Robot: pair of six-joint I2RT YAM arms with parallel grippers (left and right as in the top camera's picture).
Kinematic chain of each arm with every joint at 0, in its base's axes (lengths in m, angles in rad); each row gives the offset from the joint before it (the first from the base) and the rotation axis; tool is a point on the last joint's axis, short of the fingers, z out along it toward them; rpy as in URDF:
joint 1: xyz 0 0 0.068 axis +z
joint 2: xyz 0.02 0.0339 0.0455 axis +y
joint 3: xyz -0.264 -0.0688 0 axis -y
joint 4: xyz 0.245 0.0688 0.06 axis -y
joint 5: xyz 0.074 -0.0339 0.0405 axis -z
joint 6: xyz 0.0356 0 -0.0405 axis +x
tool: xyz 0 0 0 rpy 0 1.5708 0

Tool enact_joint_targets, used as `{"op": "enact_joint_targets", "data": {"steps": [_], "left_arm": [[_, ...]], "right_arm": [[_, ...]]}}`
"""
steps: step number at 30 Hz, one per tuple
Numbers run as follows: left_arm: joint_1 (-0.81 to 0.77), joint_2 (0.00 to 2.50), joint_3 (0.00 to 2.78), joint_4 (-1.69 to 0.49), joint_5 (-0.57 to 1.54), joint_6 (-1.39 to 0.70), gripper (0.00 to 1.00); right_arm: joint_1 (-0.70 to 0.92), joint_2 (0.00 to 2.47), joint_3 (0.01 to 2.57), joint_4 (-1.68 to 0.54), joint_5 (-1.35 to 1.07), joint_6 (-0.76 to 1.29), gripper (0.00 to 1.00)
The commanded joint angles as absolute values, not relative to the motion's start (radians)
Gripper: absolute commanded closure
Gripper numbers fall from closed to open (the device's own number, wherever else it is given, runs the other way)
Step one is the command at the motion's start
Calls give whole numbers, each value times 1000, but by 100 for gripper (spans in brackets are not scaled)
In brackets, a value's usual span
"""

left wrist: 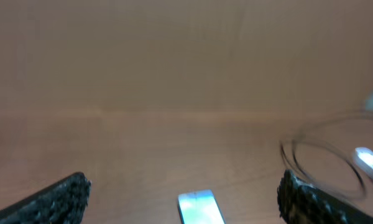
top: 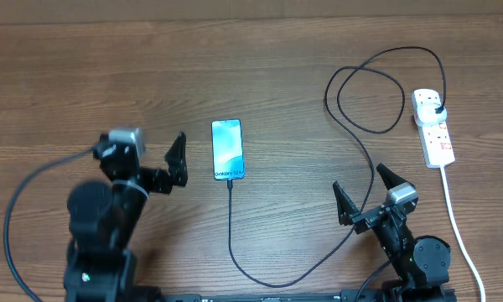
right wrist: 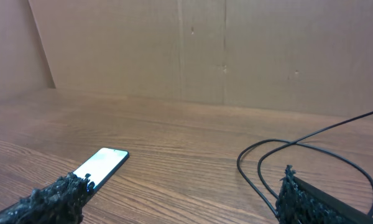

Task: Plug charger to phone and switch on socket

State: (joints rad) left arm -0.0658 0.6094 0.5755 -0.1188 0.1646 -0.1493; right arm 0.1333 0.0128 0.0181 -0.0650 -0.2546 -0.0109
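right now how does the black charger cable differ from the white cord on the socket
The charger cable is thin and black; the white cord is thicker. The charger cable loops widely and reaches the phone; the white cord runs almost straight toward the table's near edge. Both start at the socket.

Robot lab test bench.
Wood-grain table [top: 67, 67] backed by plain cardboard panels [right wrist: 112, 50] at the frame's top; left arm [top: 96, 222] mounted lower left, right arm [top: 419, 252] lower right.

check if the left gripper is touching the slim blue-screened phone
Apart. The overhead view shows a strip of bare wooden table between the left gripper and the slim blue-screened phone.
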Motion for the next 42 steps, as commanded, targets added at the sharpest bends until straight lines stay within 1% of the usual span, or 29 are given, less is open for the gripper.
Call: {"op": "enact_joint_targets", "data": {"steps": [1,5,6,10,14,19,25,42], "left_arm": [[-71,505,420,35,43,-133,0],[-71,403,278,158,-8,-88,0],[-71,351,231,161,-7,-39,0],[-71,224,141,161,-2,49,0],[-71,130,81,133,46,168,0],[-71,73,48,23,126,321,0],[-70,3,8,-77,124,336,1],[-71,4,8,-74,124,318,1]], "right_arm": [[134,3,8,-60,-244,-7,0],[134,3,8,-60,-244,-7,0],[134,3,8,-60,-244,-7,0],[134,3,8,-60,-244,-7,0],[134,3,8,-60,-244,-7,0],[134,3,8,-60,-244,-7,0],[134,3,8,-60,-244,-7,0],[134,3,8,-60,-244,-7,0]]}}
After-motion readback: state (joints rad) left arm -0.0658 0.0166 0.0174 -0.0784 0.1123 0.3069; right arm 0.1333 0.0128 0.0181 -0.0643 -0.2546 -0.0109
